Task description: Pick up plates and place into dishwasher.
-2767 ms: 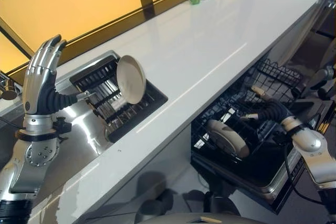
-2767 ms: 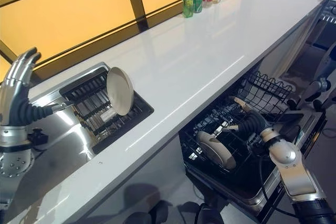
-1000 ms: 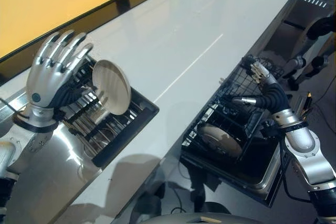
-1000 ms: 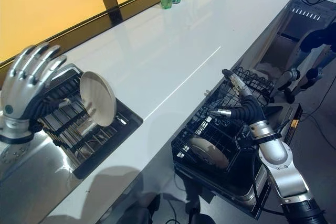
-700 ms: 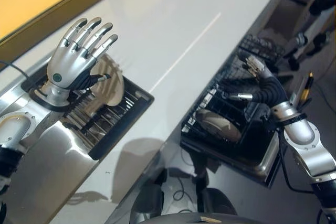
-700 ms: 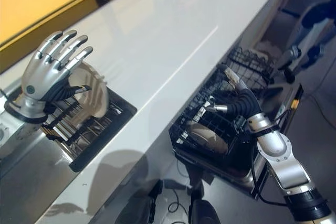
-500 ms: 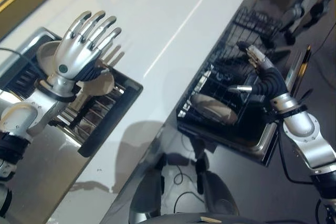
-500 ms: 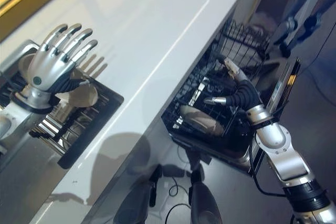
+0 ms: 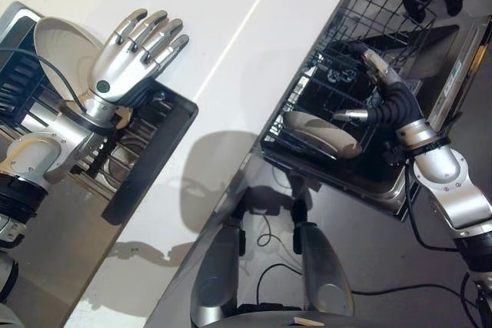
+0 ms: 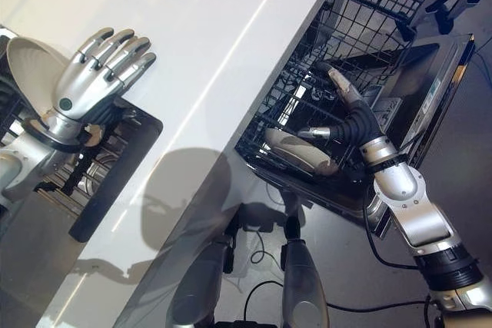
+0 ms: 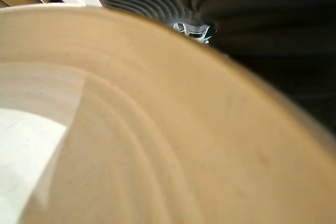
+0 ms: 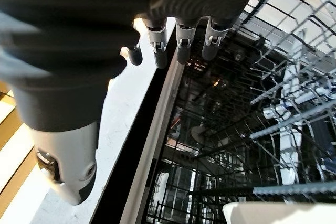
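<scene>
Plate (image 9: 65,48) upright on edge in drying rack (image 9: 146,151), directly behind left hand (image 9: 127,67). Hand was clear of it seconds ago, now right against it, fingers straight and spread, nothing gripped: grasp looks imminent. Plate face points toward palm, rim plane vertical. Right hand (image 9: 384,101) open, idle above second plate (image 9: 319,132) lying tilted in dishwasher basket (image 9: 346,44).

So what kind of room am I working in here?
Most likely a kitchen: a long white countertop, a dish rack set into it holding a beige plate, and below it an open dishwasher rack with another plate inside.
</scene>
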Controlling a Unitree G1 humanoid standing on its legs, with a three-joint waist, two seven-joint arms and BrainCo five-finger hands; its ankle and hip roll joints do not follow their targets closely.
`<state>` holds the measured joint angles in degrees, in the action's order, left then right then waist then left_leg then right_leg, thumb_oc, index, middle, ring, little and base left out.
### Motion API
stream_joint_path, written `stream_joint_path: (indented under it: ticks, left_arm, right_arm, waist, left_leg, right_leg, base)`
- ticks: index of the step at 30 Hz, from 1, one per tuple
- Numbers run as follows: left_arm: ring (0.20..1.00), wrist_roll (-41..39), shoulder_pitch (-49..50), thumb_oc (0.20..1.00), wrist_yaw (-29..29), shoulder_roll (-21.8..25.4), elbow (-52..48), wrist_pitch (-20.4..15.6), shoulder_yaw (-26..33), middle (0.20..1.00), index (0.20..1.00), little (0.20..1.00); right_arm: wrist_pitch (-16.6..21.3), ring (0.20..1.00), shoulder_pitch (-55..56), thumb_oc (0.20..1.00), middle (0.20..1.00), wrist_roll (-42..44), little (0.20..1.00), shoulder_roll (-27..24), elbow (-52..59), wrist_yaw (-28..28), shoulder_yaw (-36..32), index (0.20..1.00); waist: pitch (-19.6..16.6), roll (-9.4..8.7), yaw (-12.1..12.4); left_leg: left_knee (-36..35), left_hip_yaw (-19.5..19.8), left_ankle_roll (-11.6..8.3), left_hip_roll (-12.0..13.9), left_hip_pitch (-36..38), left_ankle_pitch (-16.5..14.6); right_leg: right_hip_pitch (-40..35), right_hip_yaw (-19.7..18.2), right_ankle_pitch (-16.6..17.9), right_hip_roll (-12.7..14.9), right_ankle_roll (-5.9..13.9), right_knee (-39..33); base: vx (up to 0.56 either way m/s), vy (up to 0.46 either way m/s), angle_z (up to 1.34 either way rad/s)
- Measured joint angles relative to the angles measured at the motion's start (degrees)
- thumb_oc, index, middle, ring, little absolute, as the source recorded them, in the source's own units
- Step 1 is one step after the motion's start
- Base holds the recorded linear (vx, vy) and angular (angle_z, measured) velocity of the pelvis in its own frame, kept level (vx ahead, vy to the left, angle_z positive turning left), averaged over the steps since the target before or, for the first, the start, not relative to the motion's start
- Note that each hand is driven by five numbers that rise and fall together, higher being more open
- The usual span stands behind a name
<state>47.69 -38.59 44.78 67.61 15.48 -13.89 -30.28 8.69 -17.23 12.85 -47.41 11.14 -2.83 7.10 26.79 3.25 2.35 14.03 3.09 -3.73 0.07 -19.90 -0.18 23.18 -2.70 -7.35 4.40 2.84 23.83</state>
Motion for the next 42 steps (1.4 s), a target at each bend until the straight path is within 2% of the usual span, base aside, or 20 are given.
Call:
stream_joint_path:
  ticks: [5,9,14,17,20,22,25,30,37,40,42]
  left_arm:
    - [1.000,-0.01,0.47,1.000,-0.21,0.44,0.03,1.17,0.61,1.000,1.000,1.000]
    - [1.000,-1.02,2.88,1.000,1.69,0.58,-0.16,1.30,5.19,1.000,1.000,1.000]
    - [1.000,-5.49,7.71,1.000,3.21,0.25,-4.74,0.19,14.22,1.000,1.000,1.000]
    - [1.000,-7.00,11.31,1.000,2.69,-0.65,-11.57,-2.88,21.58,1.000,1.000,1.000]
    - [1.000,-10.05,15.56,1.000,-4.42,-0.75,-21.18,-7.04,28.46,1.000,1.000,1.000]
    - [1.000,-13.54,18.56,1.000,-12.18,-0.73,-27.38,-9.27,31.88,1.000,1.000,1.000]
    - [1.000,-19.16,22.40,1.000,-20.62,-0.72,-31.71,-11.40,35.31,1.000,1.000,1.000]
    - [1.000,-24.85,26.39,1.000,-29.76,-2.47,-35.99,-13.49,39.36,1.000,1.000,1.000]
    - [1.000,-21.57,27.61,1.000,-34.68,-2.85,-36.16,-11.45,39.56,1.000,1.000,1.000]
    - [1.000,-21.28,28.58,1.000,-34.07,-2.14,-33.20,-9.22,39.49,1.000,1.000,1.000]
    - [1.000,-19.09,30.07,1.000,-31.41,-1.19,-29.34,-7.58,39.47,1.000,1.000,1.000]
  right_arm:
    - [0.00,1.000,0.01,1.000,1.000,-0.41,1.000,-0.67,-0.20,0.77,-0.01,1.000]
    - [-0.04,1.000,0.07,1.000,1.000,-0.41,1.000,-0.64,-0.20,1.52,-0.01,1.000]
    - [-0.29,1.000,0.24,1.000,1.000,-0.74,1.000,-0.03,-0.15,1.69,-0.11,1.000]
    - [-0.34,1.000,2.06,1.000,1.000,-1.00,1.000,1.15,0.13,1.70,-1.44,1.000]
    - [-0.57,1.000,4.54,1.000,1.000,-1.50,1.000,1.86,1.61,1.80,-4.38,1.000]
    - [-1.24,1.000,5.41,1.000,1.000,-1.49,1.000,1.88,2.89,2.20,-5.44,1.000]
    - [-2.51,1.000,7.45,1.000,1.000,-1.46,1.000,1.93,4.44,2.79,-8.51,1.000]
    - [-3.46,1.000,9.34,1.000,1.000,-1.43,1.000,1.94,4.70,3.99,-10.92,1.000]
    - [-3.67,1.000,10.24,1.000,1.000,-0.84,1.000,1.49,4.70,4.91,-10.91,1.000]
    - [-3.66,1.000,10.45,1.000,1.000,-0.30,1.000,0.86,4.70,4.91,-10.90,1.000]
    - [-3.65,1.000,10.77,1.000,1.000,-0.17,1.000,-0.21,4.69,4.91,-10.84,1.000]
  waist:
    - [0.20,0.39,0.07]
    - [0.24,0.48,0.16]
    - [0.25,0.50,0.63]
    - [0.20,0.55,2.06]
    - [0.09,0.74,3.82]
    - [-0.06,1.01,4.24]
    - [-0.49,1.60,4.76]
    - [-1.56,3.22,5.08]
    - [-3.90,3.89,4.89]
    - [-4.49,3.89,4.70]
    - [-4.50,3.88,4.70]
  left_leg:
    - [0.03,0.17,0.04,-0.13,0.01,0.09]
    - [-0.05,0.46,0.08,-0.24,0.16,0.17]
    - [-0.11,1.75,0.04,-0.23,1.19,0.20]
    - [-0.54,2.01,0.05,-0.28,2.48,0.19]
    - [-0.89,2.48,0.02,-0.29,2.51,0.19]
    - [-1.13,3.15,0.03,-0.45,2.84,0.19]
    - [-1.36,3.58,0.10,-0.62,3.35,0.24]
    - [-1.69,4.77,0.11,-0.69,4.36,0.31]
    - [-1.95,4.98,0.14,-0.94,5.29,0.30]
    - [-2.01,4.93,0.15,-1.04,5.26,0.29]
    - [-2.00,4.72,0.19,-1.23,4.95,0.32]
  right_leg:
    - [0.00,0.21,-0.08,0.15,-0.03,0.33]
    - [-0.40,0.73,-0.18,0.35,-0.05,0.52]
    - [-1.96,1.86,-0.60,0.72,-0.07,0.41]
    - [-3.22,2.27,-1.02,0.92,-0.10,0.07]
    - [-3.41,2.88,-1.15,1.09,-0.18,-0.02]
    - [-4.15,3.51,-1.16,1.26,-0.14,-0.63]
    - [-5.13,4.00,-1.20,1.43,-0.06,-1.32]
    - [-7.14,5.34,-1.21,1.53,-0.05,-2.05]
    - [-7.92,5.51,-1.46,1.79,0.07,-2.18]
    - [-7.74,5.46,-1.50,1.88,0.08,-2.03]
    - [-6.96,5.12,-1.73,2.06,0.15,-1.28]
  base:
    - [0.02,0.021,0.02]
    - [0.04,-0.002,0.06]
    - [0.02,-0.051,0.11]
    - [0.00,-0.094,0.07]
    - [-0.01,-0.071,0.10]
    - [0.00,-0.025,0.14]
    - [0.01,-0.020,0.09]
    - [0.01,-0.012,0.12]
    - [0.02,0.042,0.01]
    - [0.00,0.068,0.00]
    - [0.00,0.074,-0.04]
